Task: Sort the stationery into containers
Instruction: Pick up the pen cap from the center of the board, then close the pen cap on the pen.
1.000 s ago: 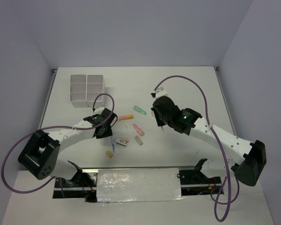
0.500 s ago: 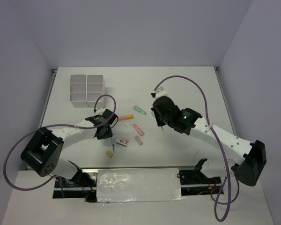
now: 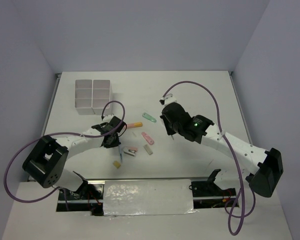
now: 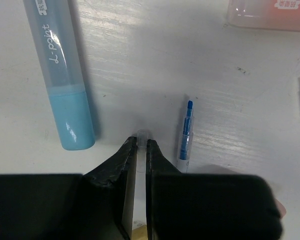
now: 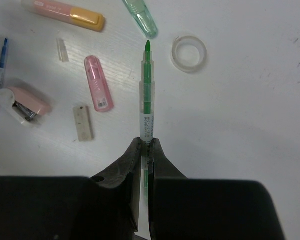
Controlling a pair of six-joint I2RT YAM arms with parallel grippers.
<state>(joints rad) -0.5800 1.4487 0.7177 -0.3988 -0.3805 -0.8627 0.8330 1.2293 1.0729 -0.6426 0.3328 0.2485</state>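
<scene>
The white six-compartment container (image 3: 92, 94) stands at the back left. My left gripper (image 4: 141, 142) is down at the table with its jaws shut on a small clear piece (image 4: 141, 135). A blue highlighter (image 4: 60, 75) lies to its left and a thin blue pen (image 4: 186, 135) to its right. My right gripper (image 5: 146, 142) is shut on a thin green pen (image 5: 147, 95), whose tip points at a green highlighter (image 5: 141, 17). In the top view the left gripper (image 3: 115, 136) and the right gripper (image 3: 171, 131) flank the loose stationery.
Around the right gripper lie a clear tape ring (image 5: 189, 52), a pink highlighter (image 5: 98, 82), an orange highlighter (image 5: 65, 13), a tan block (image 5: 83, 122), a pink stapler-like piece (image 5: 22, 104) and a small clear piece (image 5: 62, 50). A small yellow piece (image 3: 117, 164) sits near the front edge.
The left jaws have closed onto the small clear piece, and the left arm has shifted slightly right. The right arm holds the green pen almost still.
</scene>
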